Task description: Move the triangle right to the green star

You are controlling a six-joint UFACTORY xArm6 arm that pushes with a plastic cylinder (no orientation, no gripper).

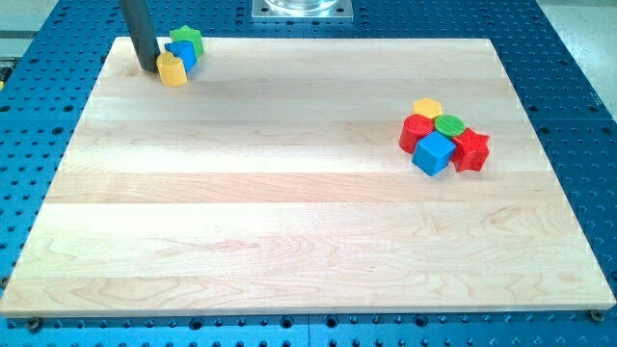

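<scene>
At the board's top-left corner, my tip (pixel 147 68) touches the yellow block (pixel 173 69). Behind it, the blue triangle (pixel 183 54) half hides the green star (pixel 187 40). No jaws exist.

Far left: a green star (pixel 186 40), a blue block (pixel 183 54), a yellow block (pixel 173 69). Right: a yellow hexagon (pixel 427 108), a green round block (pixel 449 124), a blue cube (pixel 434 152), and two red blocks (pixel 415 132) (pixel 471 149). The board (pixel 289 212) is pale striped wood on a dotted blue table (pixel 578 96).
</scene>
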